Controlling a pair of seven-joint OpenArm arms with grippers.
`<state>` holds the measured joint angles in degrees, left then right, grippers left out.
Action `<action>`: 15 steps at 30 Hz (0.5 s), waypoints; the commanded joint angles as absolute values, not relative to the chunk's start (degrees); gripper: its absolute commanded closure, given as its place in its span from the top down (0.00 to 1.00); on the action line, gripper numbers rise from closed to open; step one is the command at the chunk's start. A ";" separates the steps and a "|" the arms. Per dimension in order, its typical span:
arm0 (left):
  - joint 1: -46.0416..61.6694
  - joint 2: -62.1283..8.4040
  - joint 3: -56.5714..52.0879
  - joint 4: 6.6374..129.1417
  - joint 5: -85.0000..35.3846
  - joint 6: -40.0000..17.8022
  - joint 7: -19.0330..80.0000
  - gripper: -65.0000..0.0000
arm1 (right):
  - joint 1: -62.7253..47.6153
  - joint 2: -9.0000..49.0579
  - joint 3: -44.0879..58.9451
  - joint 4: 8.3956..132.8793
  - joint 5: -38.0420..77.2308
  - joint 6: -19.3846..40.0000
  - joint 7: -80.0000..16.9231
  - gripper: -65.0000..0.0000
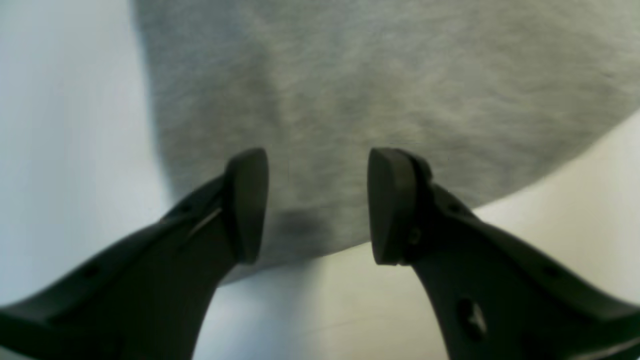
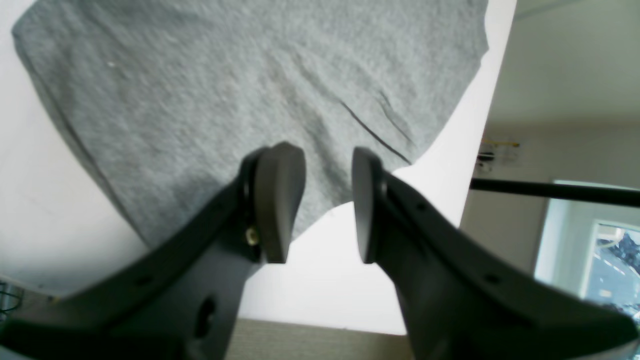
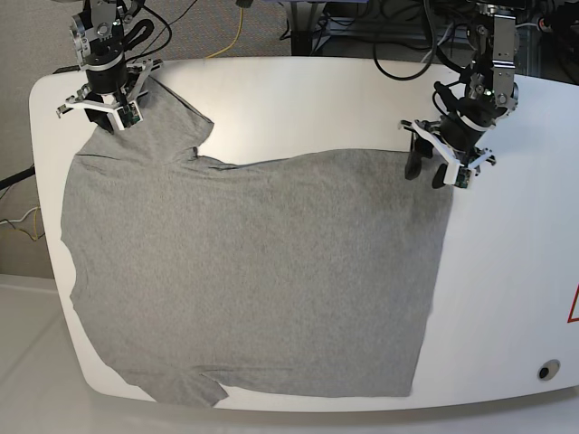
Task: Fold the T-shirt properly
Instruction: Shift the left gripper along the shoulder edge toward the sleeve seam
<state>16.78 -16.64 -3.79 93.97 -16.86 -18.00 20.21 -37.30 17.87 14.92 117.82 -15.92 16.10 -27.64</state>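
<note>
The heather-grey T-shirt point(image 3: 244, 271) lies spread flat over most of the white table point(image 3: 507, 298). One sleeve points to the far left corner and another lies at the near edge. My left gripper point(image 3: 432, 167) hovers over the shirt's far right corner. In the left wrist view that gripper point(image 1: 320, 205) is open, its fingers straddling the T-shirt's point(image 1: 350, 90) edge without pinching it. My right gripper point(image 3: 95, 116) stands over the far left sleeve. Seen from its own wrist camera, the right gripper point(image 2: 320, 205) is open too, above the grey cloth point(image 2: 225, 90), holding nothing.
Cables point(image 3: 226, 27) and equipment lie on the floor behind the table. The table's right part shows bare white, with a small round hole point(image 3: 543, 371) and a red mark point(image 3: 574, 306) at its edge. In the right wrist view the table edge point(image 2: 480, 150) drops off beside the sleeve.
</note>
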 commanded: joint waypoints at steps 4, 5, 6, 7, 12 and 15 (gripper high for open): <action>15.84 -17.34 -4.56 93.62 -17.03 -18.13 19.96 0.44 | -37.28 18.22 15.01 119.09 -15.78 15.74 -26.55 0.31; 15.77 -17.40 -4.49 93.47 -17.02 -17.95 20.04 0.44 | -37.28 18.20 15.04 119.07 -15.74 15.72 -26.51 0.31; 15.70 -17.45 -4.43 93.33 -17.00 -17.78 20.12 0.44 | -37.28 18.19 15.07 119.05 -15.70 15.71 -26.47 0.31; 16.17 -17.65 -4.19 93.53 -17.15 -17.16 19.99 0.44 | -37.31 18.21 15.20 119.07 -15.67 15.77 -26.32 0.31; 16.89 -18.01 -3.81 93.58 -17.25 -15.89 19.84 0.44 | -37.37 18.34 15.31 119.13 -15.62 15.87 -26.11 0.31; 17.35 -18.01 -4.03 93.53 -17.28 -16.03 19.73 0.44 | -37.37 18.34 15.30 119.10 -15.60 15.86 -26.12 0.31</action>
